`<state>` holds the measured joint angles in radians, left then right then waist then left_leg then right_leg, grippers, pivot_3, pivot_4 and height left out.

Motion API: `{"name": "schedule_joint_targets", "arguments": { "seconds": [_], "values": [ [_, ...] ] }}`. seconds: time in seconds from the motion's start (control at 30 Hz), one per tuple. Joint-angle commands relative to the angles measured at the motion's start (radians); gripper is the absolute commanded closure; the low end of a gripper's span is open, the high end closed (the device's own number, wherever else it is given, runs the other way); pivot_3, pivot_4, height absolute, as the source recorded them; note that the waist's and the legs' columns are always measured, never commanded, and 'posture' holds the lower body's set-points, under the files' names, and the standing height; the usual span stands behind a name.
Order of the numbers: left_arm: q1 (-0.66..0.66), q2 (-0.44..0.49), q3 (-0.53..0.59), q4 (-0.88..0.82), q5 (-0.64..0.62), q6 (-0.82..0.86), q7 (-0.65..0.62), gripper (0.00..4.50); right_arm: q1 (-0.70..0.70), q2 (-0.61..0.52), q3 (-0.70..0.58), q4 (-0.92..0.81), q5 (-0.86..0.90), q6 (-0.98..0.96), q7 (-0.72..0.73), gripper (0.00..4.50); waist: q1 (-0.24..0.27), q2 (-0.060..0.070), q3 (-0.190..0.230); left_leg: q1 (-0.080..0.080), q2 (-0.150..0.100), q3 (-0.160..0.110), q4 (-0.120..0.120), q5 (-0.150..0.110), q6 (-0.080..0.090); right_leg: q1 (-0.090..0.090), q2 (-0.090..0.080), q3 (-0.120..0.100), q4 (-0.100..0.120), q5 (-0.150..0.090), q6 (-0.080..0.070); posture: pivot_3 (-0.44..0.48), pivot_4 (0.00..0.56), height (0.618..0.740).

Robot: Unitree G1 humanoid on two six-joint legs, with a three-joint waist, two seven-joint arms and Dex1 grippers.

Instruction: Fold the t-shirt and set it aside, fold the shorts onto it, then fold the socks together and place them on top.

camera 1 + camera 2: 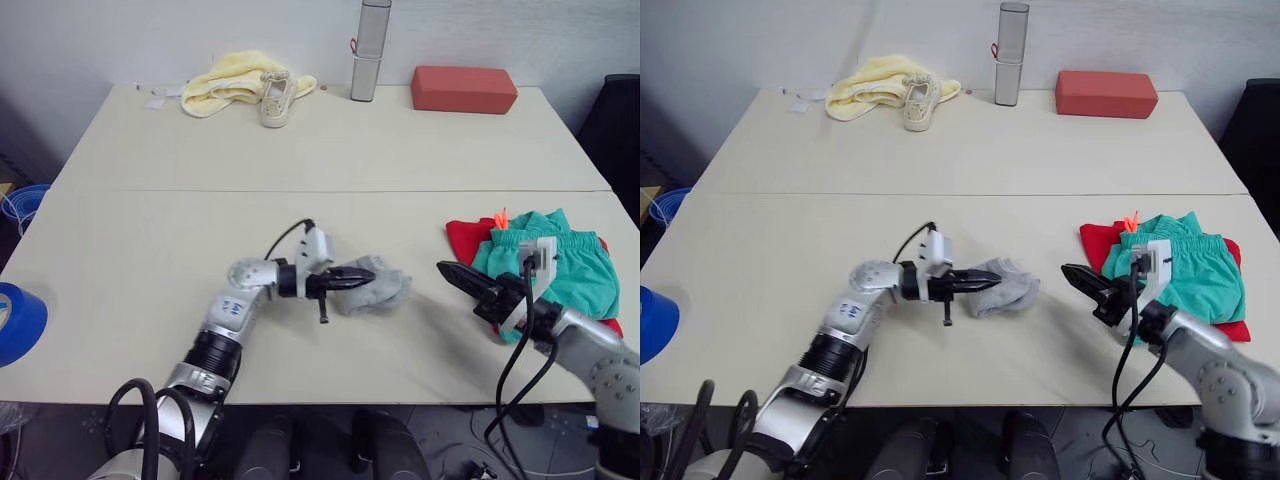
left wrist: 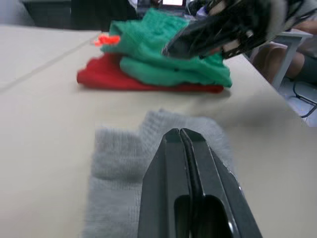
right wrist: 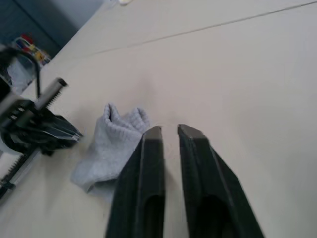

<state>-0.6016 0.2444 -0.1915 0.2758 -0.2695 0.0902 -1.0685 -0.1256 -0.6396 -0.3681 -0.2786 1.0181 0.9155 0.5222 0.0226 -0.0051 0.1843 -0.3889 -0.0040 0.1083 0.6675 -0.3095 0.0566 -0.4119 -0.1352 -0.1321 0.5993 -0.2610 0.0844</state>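
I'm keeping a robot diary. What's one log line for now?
left gripper: shut over socks | right gripper: open, empty | shorts on t-shirt

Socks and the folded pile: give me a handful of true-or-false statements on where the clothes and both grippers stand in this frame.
1. The shorts lie on top of the t-shirt. True.
2. The socks are already on the pile. False: they lie on the bare table, apart from the pile.
3. The left gripper is at the socks with its fingers together. True.
4. The right gripper holds the shorts. False: it is slightly open, holds nothing and points toward the socks.
5. The sneaker sits beside the red block. False: it rests by the yellow cloth.
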Motion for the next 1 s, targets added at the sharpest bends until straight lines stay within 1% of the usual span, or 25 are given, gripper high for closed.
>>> {"name": "schedule_joint_targets", "arguments": {
  "seconds": [0.03,0.17,0.23,0.27,0.3,0.33,0.4,0.47,0.57,0.63,0.77,0.83,1.0],
  "values": [
    [0.006,0.019,0.017,-0.033,-0.007,-0.001,-0.005,4.50,-0.079,-0.065,0.035,0.054,0.050,0.121,0.042,2.89,0.002,0.000,0.000,0.000,0.000,0.000,0.000,0.000,0.000,0.000,0.000,0.000,0.000,0.000,0.000,0.000,0.150,0.740],
    [-0.007,0.026,0.016,0.018,0.033,-0.023,0.030,4.50,-0.186,-0.122,0.086,0.189,0.041,0.246,0.081,1.54,0.004,0.000,0.000,-0.001,0.000,0.000,0.002,0.000,0.001,0.001,0.000,-0.001,0.000,0.000,0.000,0.000,0.150,0.740],
    [-0.015,0.019,0.012,0.044,0.056,-0.038,0.053,4.50,-0.227,-0.147,0.120,0.247,0.023,0.286,0.127,0.84,0.004,0.000,0.000,-0.002,0.000,0.000,0.002,0.000,0.002,0.000,0.000,-0.001,0.000,0.000,0.001,0.000,0.150,0.740],
    [-0.021,0.012,0.008,0.063,0.067,-0.043,0.062,4.50,-0.246,-0.176,0.172,0.273,-0.023,0.276,0.174,0.55,0.003,0.000,0.000,-0.002,0.000,0.000,0.002,-0.001,0.002,0.000,0.000,-0.001,0.000,0.000,0.001,0.000,0.150,0.740],
    [-0.030,0.006,0.003,0.085,0.081,-0.039,0.079,4.50,-0.271,-0.195,0.228,0.306,-0.072,0.256,0.218,0.13,0.003,0.000,0.000,-0.002,0.000,0.000,0.002,-0.001,0.002,0.000,0.000,-0.001,0.000,0.000,0.001,0.000,0.150,0.740],
    [-0.035,0.001,-0.001,0.100,0.090,-0.028,0.087,4.50,-0.298,-0.195,0.261,0.342,-0.102,0.248,0.239,0.06,0.002,0.000,0.000,-0.002,0.000,0.000,0.002,-0.001,0.002,0.000,0.000,-0.001,0.001,0.001,0.001,0.000,0.150,0.740],
    [-0.040,-0.002,-0.013,0.121,0.111,-0.038,0.093,4.50,-0.354,-0.183,0.306,0.407,-0.135,0.246,0.288,0.06,0.001,0.000,0.000,-0.003,0.000,0.001,0.004,-0.001,0.002,0.000,0.001,-0.001,0.001,0.001,0.002,0.000,0.150,0.740],
    [-0.028,-0.016,-0.002,0.120,0.093,-0.018,0.097,4.50,-0.402,-0.157,0.329,0.463,-0.149,0.269,0.315,0.06,-0.002,0.000,0.000,-0.002,0.000,0.001,0.005,-0.001,0.003,0.000,0.001,-0.001,0.001,0.001,0.002,0.000,0.150,0.740],
    [-0.006,-0.043,0.058,0.112,0.024,0.048,0.123,4.50,-0.465,-0.108,0.325,0.538,-0.131,0.352,0.337,0.06,-0.002,0.000,0.000,-0.002,0.000,0.001,0.005,-0.001,0.003,0.000,0.001,-0.001,0.002,0.001,0.002,0.000,0.150,0.740],
    [0.007,-0.020,0.034,0.110,0.059,0.012,0.101,4.50,-0.505,-0.080,0.327,0.577,-0.143,0.386,0.344,0.06,-0.003,0.000,0.000,-0.003,0.000,0.001,0.006,-0.001,0.003,0.000,0.001,-0.001,0.002,0.001,0.002,0.000,0.150,0.740],
    [0.010,-0.002,0.010,0.093,0.074,-0.004,0.080,4.50,-0.564,-0.035,0.356,0.616,-0.167,0.437,0.368,0.06,-0.003,0.000,0.000,-0.003,0.000,0.001,0.007,-0.001,0.002,0.000,0.001,-0.001,0.002,0.001,0.002,0.000,0.150,0.740],
    [0.007,0.009,0.000,0.090,0.085,-0.015,0.068,4.50,-0.591,-0.005,0.355,0.646,-0.179,0.455,0.358,0.06,-0.002,0.000,0.000,-0.003,0.000,0.001,0.007,-0.002,0.002,0.000,0.000,-0.001,0.002,0.001,0.002,0.000,0.150,0.740],
    [0.013,0.020,0.001,0.083,0.084,-0.016,0.059,4.50,-0.602,0.020,0.415,0.638,-0.218,0.481,0.386,0.06,-0.002,0.000,0.000,-0.004,0.000,0.000,0.007,-0.002,0.001,0.000,-0.001,-0.001,0.002,0.001,0.002,0.000,0.150,0.740]
  ]
}}
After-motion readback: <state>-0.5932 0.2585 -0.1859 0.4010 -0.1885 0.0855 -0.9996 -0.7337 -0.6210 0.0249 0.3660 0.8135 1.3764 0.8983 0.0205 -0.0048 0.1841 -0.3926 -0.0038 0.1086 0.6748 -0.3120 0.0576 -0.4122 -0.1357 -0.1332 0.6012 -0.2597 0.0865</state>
